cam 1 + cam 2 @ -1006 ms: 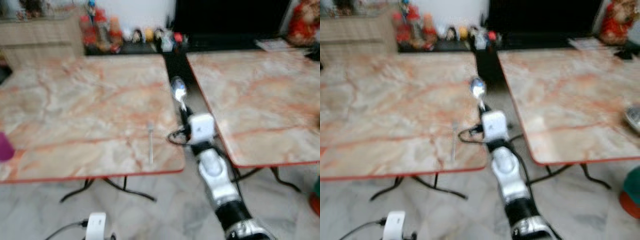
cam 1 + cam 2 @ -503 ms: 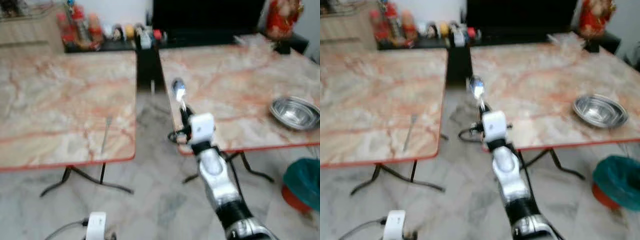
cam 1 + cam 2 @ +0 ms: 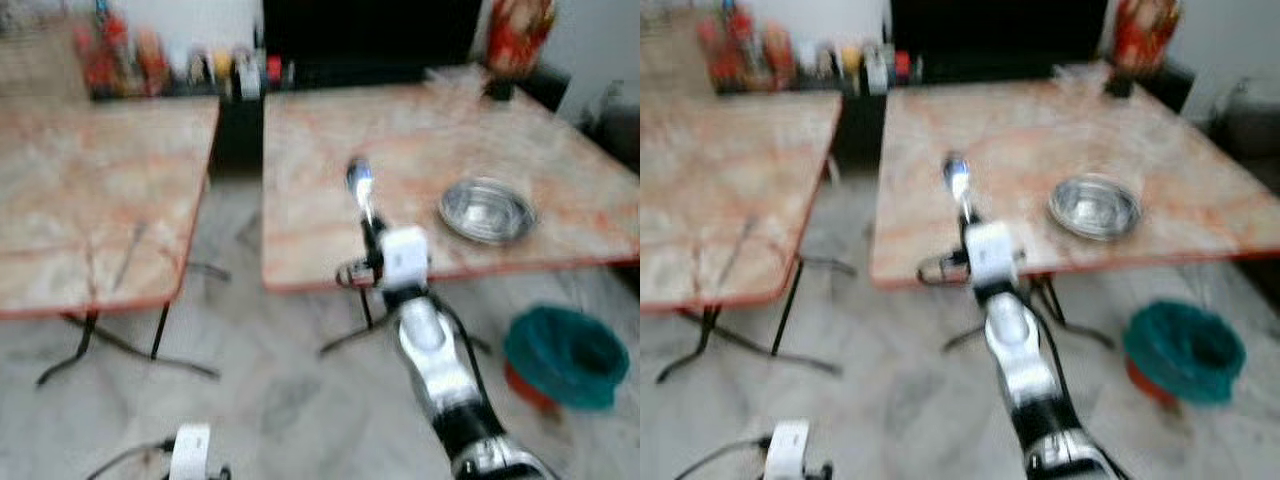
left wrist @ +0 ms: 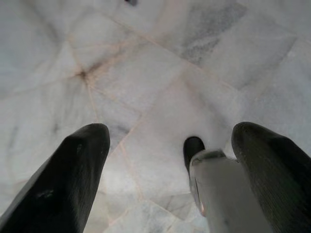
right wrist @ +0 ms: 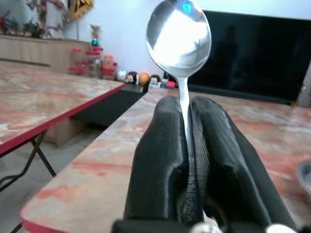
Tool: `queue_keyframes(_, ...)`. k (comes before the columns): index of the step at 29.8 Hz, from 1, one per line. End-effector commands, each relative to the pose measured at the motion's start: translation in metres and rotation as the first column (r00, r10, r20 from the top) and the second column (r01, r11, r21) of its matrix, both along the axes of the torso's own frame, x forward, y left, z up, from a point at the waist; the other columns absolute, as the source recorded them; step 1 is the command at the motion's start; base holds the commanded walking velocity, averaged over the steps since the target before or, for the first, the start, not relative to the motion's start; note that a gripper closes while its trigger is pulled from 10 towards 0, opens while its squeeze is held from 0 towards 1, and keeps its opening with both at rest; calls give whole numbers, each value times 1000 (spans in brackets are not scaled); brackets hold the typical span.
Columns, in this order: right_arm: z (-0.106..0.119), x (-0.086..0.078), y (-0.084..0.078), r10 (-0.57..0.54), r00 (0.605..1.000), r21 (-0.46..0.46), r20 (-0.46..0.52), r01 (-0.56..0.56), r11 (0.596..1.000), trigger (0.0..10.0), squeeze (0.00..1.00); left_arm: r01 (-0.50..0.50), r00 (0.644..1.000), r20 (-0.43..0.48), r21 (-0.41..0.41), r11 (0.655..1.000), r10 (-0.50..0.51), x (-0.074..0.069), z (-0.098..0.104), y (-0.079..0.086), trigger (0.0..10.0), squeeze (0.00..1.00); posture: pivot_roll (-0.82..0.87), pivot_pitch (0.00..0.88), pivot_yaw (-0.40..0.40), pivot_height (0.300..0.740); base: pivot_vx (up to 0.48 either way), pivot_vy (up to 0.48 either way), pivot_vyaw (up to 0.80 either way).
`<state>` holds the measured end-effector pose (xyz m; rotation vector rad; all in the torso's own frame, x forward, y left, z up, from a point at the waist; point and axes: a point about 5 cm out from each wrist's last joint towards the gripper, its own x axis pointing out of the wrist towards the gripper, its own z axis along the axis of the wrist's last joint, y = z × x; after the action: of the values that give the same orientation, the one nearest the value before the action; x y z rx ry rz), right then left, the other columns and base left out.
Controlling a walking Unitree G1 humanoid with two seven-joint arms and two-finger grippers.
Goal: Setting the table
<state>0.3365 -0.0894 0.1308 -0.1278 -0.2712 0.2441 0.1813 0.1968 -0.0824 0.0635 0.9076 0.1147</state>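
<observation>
The spoon (image 5: pixel 181 43) stands upright, bowl uppermost, its handle clamped between the closed fingers of the right tool (image 5: pixel 187 160). It is carried over the near edge of the right-hand surface (image 3: pixel 330 150). The steel bowl (image 3: pixel 488 210) lies to the right near that edge. The left tool (image 4: pixel 165 179) hangs spread wide over the floor (image 4: pixel 146 58).

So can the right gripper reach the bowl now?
Probably yes. The right gripper, shut on the spoon, is over the table's near edge, and nothing stands between it and the bowl.
</observation>
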Motion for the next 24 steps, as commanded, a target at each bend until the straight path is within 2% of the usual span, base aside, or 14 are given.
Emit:
queue_keyframes(1,6,3,-6,-21,1000,-6,19,21,1000,10000,0,11,1000,-7,-3,1000,-11,-1,-1,-4,10000,0,-28,0,65,736,0,-480,0)
queue_keyframes(17,6,4,-10,-43,999,-8,16,44,999,10000,0,12,1000,-6,-8,1000,-12,-1,-1,-5,10000,0,-31,1,64,736,0,-480,0)
queue_keyframes(21,5,4,-11,-45,999,-8,15,45,999,10000,0,9,1000,-5,-17,1000,-9,-1,-1,-5,10000,0,-31,1,64,736,0,-371,0)
queue_keyframes(24,4,5,-12,-58,998,-9,3,58,998,10000,0,-6,999,37,-33,999,8,2,1,-6,10000,0,-33,2,63,736,0,0,0)
